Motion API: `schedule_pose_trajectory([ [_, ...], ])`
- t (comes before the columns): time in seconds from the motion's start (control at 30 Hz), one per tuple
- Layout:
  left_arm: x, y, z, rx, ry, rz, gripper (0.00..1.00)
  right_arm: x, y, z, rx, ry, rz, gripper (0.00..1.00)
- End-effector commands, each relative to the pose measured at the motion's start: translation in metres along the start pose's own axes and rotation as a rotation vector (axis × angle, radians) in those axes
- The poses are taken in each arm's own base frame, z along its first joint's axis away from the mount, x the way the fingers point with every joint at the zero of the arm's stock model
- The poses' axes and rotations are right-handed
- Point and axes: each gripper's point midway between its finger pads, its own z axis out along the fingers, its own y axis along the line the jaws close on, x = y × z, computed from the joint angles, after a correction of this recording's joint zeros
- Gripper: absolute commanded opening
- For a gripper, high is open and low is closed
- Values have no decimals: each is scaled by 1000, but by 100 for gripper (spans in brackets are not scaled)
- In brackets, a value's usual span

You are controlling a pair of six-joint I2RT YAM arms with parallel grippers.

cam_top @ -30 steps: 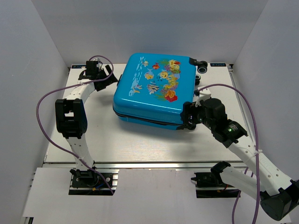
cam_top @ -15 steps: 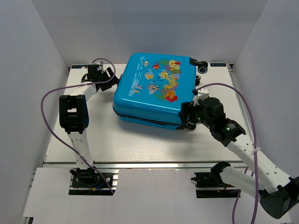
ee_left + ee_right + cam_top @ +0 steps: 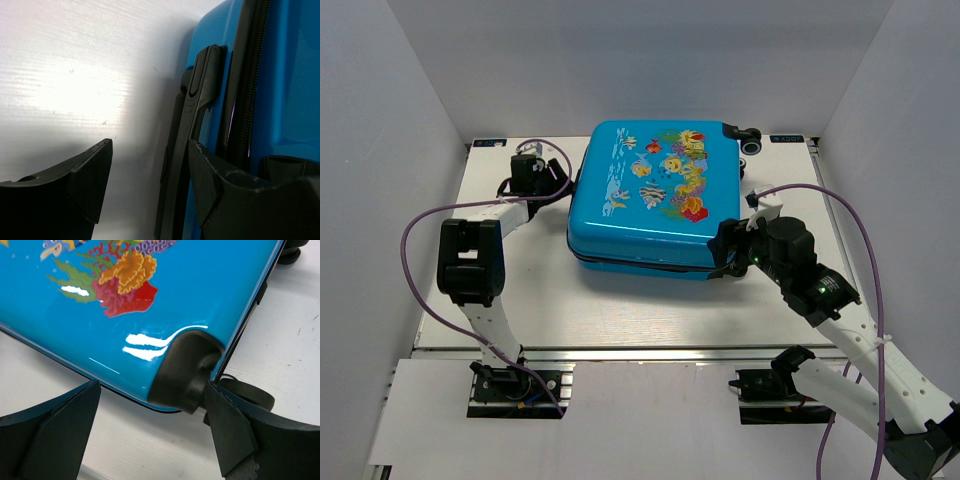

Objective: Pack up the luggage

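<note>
**Work surface.** The desk is a flat white panel with a metal rail along its near edge. Both arm bases are bolted there, nearer than the luggage. A purple cable loops from each arm.

**Right claw.** The right claw stands at the near right corner of the luggage. Its jaws are spread wide and grip nothing. The black corner cap sits between the fingers, and a black wheel lies just right of the cap.

**Luggage.** The bright-blue case lies flat and closed at mid-desk, with the fish-and-coral lid facing up. A black zipper seam runs around its side.

**Left claw.** The left claw is at the left side of the luggage. Its jaws stand apart and clamp nothing. The black side handle lies between the fingers, close to the one nearest the luggage.

**Enclosure.** Two more wheels project from the far right corner of the luggage. Plain pale walls stand left, right and beyond the luggage; the back wall is bare.
</note>
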Motion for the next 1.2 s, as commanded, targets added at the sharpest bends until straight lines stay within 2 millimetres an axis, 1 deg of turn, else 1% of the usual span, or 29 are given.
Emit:
schedule_pose_trajectory([
  [0.0, 148, 46, -38, -165, 463, 17, 71, -7, -3, 0, 15, -32, -1, 89],
  [0.07, 157, 46, -46, -170, 473, 16, 71, -11, -1, 0, 11, -31, -9, 89],
  [0.1, 159, 45, -48, -162, 470, 12, 71, -11, 1, 2, -1, -18, -16, 89],
  [0.13, 163, 40, -50, -143, 476, 11, 71, -10, 2, 3, -4, -13, -25, 89],
  [0.17, 165, 39, -53, -136, 471, 12, 71, -11, 2, 4, -2, -7, -27, 89],
  [0.2, 167, 35, -54, -127, 480, 16, 71, -11, 5, 5, -19, 2, -30, 89],
  [0.3, 165, 27, -60, -98, 469, 32, 73, -7, 6, 4, -27, 10, -32, 89],
  [0.37, 161, 24, -64, -85, 460, 54, 75, -8, 6, 2, -27, -2, -32, 89],
  [0.4, 154, 21, -67, -80, 447, 65, 76, -9, 4, 0, -24, -9, -35, 89],
  [0.47, 154, 21, -73, -91, 464, 69, 77, -11, 5, -2, -28, -15, -45, 89],
  [0.5, 150, 14, -79, -72, 447, 76, 78, -11, 3, -3, -22, -17, -45, 89],
  [0.53, 148, 8, -81, -51, 434, 68, 80, -11, 3, -4, -21, -16, -46, 89],
  [0.57, 145, 0, -85, -12, 427, 65, 86, -11, 3, -5, -23, -15, -53, 89],
  [0.6, 137, -6, -90, 8, 395, 70, 90, -10, 2, -6, -22, -14, -56, 89],
  [0.67, 128, -10, -95, 10, 370, 76, 95, -10, 2, -7, -24, -14, -66, 89],
  [0.7, 120, -10, -94, -8, 346, 81, 98, -9, 2, -7, -23, -13, -68, 89],
  [0.77, 123, -4, -94, -42, 365, 79, 98, -8, 1, -8, -17, -6, -74, 89],
  [0.8, 124, 3, -92, -75, 366, 77, 98, -8, 0, -8, -15, -2, -76, 89],
  [0.83, 135, 6, -90, -93, 403, 73, 98, -7, 0, -8, -13, -2, -78, 89],
  [0.9, 143, 10, -87, -115, 418, 66, 98, -5, -1, -9, -13, 3, -72, 89],
  [0.93, 152, 16, -86, -133, 434, 57, 98, -1, -2, -8, -7, 8, -64, 89],
  [1.0, 161, 17, -81, -134, 439, 42, 97, 2, -2, -9, -3, 12, -48, 89],
  [1.07, 170, 25, -70, -164, 459, 20, 92, 8, -2, -10, -1, 13, -18, 89],
  [1.1, 175, 24, -67, -168, 475, 14, 88, 9, -3, -11, 0, 12, -7, 89],
  [1.13, 180, 25, -63, -182, 489, 18, 81, 8, -3, -13, 5, 5, 9, 89],
  [1.17, 184, 26, -56, -200, 505, 22, 79, 9, -7, -14, 25, -1, 20, 89],
])
